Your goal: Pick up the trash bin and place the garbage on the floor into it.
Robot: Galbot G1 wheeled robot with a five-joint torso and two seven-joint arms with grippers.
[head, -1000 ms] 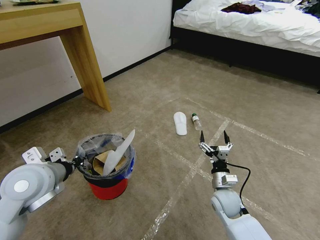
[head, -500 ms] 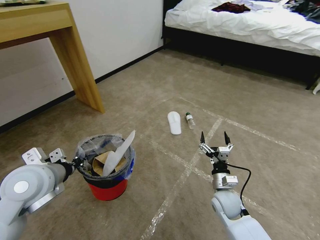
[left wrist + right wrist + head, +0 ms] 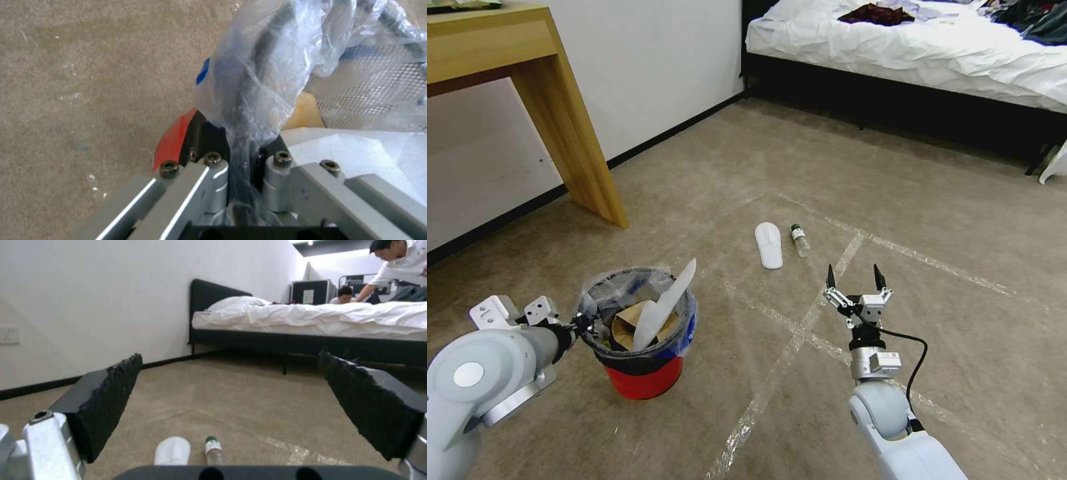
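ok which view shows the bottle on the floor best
The head view: the whole bottle lies clear on the carpet beside the white slipper. The right wrist view catches it low and partly cut off; the left wrist view faces the trash bin.

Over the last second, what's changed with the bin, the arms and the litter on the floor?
The head camera swung, so the desk leg, bed, slipper and bottle all slid left in the picture; the things themselves did not move. Nothing was grasped or released. The left gripper stays clamped on the trash bin rim, and the right gripper still hangs open above the floor, short of the bottle.
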